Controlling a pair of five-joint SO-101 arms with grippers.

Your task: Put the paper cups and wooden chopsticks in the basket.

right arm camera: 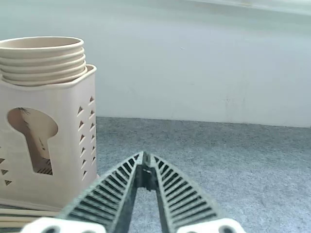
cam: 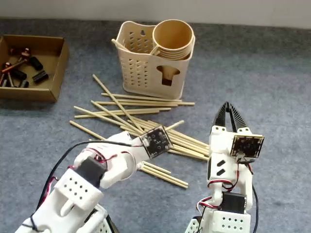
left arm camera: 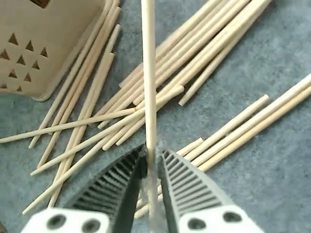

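A stack of paper cups [cam: 172, 38] stands inside the beige basket [cam: 146, 73], also seen as cups [right arm camera: 43, 58] in the basket [right arm camera: 53, 160] in the right wrist view. Many wooden chopsticks [cam: 146, 114] lie scattered on the grey carpet in front of the basket. My left gripper [left arm camera: 151, 154] is shut on one chopstick [left arm camera: 148, 73], which points away from it over the pile [left arm camera: 194, 63]. My right gripper [cam: 227, 107] hovers to the right of the pile, shut with nothing in it [right arm camera: 146, 159]. A chopstick end [cam: 116, 43] sticks out of the basket.
A brown cardboard box [cam: 53, 73] with small dark parts sits at the far left. Open grey carpet [cam: 272, 87] lies to the right of the basket and around the right arm. A pale wall [right arm camera: 204, 58] rises behind the table.
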